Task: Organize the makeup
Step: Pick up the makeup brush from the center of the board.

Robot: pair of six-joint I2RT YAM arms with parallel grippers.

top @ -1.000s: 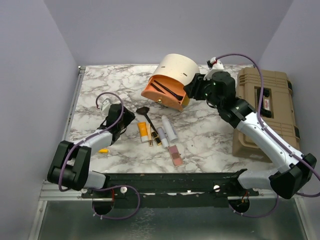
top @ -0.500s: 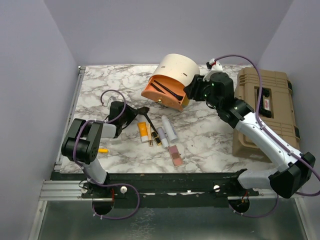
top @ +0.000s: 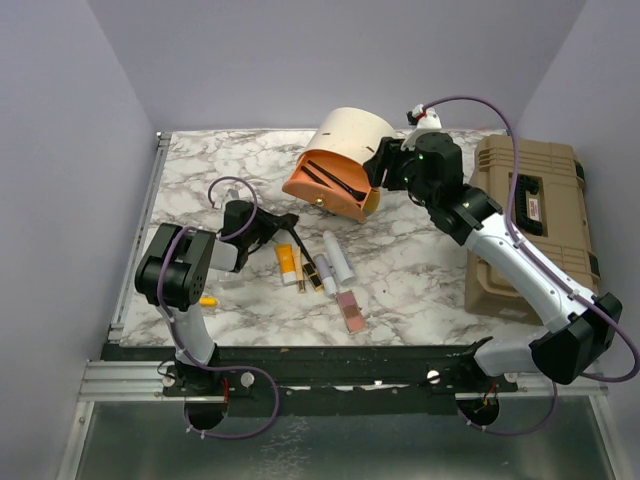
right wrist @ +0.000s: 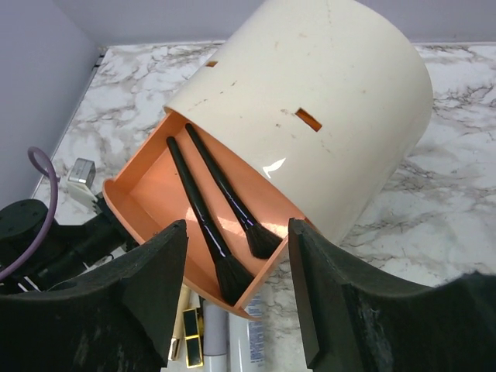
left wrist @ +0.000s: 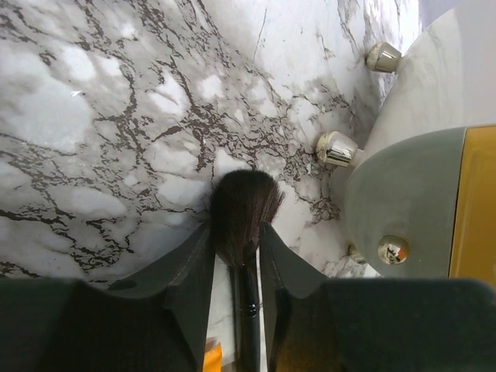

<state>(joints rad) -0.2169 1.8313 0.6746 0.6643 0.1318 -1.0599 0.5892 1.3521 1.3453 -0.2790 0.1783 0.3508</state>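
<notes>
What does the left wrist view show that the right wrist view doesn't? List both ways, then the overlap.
Left wrist only: a black brush on the table, straddled by the left gripper, and gold feet under the cream case. Right wrist only: the open right gripper, two brushes in the orange drawer, and the lipsticks. Both: the cream case and the marble table.

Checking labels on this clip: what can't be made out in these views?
- Left wrist: black long-handled makeup brush, handle cut off by the bottom edge; whether the left gripper pinches it is unclear.
- Right wrist: gold-black lipsticks, cut off by the bottom edge.
- Top: small yellow object by the left arm, too small to identify.
</notes>
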